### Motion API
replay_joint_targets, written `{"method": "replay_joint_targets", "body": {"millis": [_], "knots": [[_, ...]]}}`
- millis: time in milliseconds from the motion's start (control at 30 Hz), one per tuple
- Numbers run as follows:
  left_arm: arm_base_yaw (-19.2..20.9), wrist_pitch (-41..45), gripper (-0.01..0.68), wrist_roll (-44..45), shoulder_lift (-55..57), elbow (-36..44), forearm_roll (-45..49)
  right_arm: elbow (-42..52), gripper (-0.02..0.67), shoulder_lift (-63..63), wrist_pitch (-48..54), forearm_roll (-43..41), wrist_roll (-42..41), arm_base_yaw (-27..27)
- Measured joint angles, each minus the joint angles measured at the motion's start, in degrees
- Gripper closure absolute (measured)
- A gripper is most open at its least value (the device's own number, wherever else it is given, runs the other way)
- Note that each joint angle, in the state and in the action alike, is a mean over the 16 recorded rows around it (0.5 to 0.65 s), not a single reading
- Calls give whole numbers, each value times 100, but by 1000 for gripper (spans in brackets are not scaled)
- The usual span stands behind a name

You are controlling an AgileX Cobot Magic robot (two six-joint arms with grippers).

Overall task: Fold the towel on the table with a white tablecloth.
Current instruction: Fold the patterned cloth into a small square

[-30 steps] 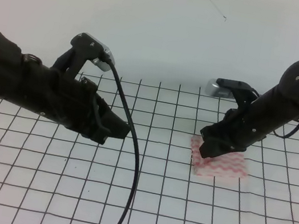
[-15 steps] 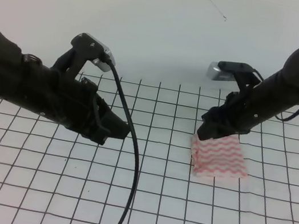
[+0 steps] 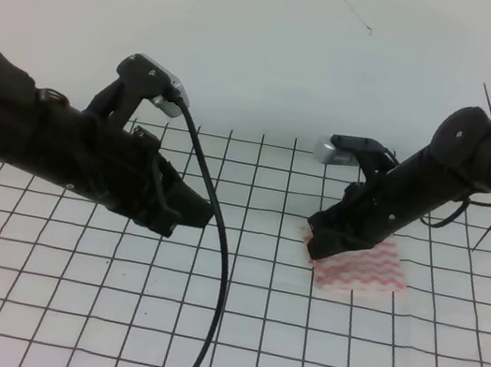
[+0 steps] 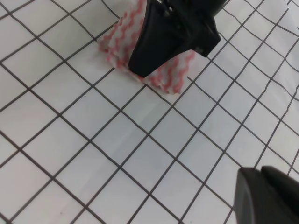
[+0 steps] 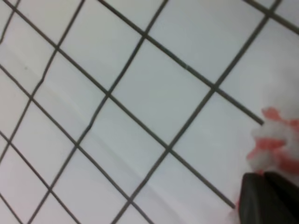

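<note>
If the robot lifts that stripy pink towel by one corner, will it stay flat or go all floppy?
Probably floppy: the towel is thin cloth lying flat on the tablecloth, and its edge looks bunched by the right gripper. It likely weighs little, and a push would probably wrinkle it rather than slide it whole.

**Camera arrangement, three views**

Exterior high: set above the table's [image 3: 105, 330] near edge, looking down and toward the far edge and the blank wall [image 3: 270, 45] behind it; both arms and the towel [image 3: 366, 268] right of centre are in frame.

Left wrist: carried on the left arm, looking down across the cloth [image 4: 70, 154] at middle range toward the towel [image 4: 121, 42] and the right gripper [image 4: 145, 63] on it.

Right wrist: very near the cloth [image 5: 117, 102], blurred, with only a towel [image 5: 275, 140] corner at its right edge.

All three views share the towel.
</note>
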Motion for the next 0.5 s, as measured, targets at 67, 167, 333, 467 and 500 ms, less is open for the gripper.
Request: {"method": "replay_joint_targets", "body": {"millis": [67, 167, 333, 467, 500], "knots": [[0, 0, 674, 0, 0, 0, 0, -29, 645, -5, 22, -3, -32, 11], [0, 0, 674, 0, 0, 0, 0, -70, 645, -69, 124, -102, -69, 20], [0, 0, 674, 0, 0, 0, 0, -129, 645, -209, 440, -419, -68, 19], [0, 0, 674, 0, 0, 0, 0, -85, 645, -301, 614, -690, -58, 19], [0, 0, 674, 0, 0, 0, 0, -61, 645, -315, 641, -754, -56, 19]]}}
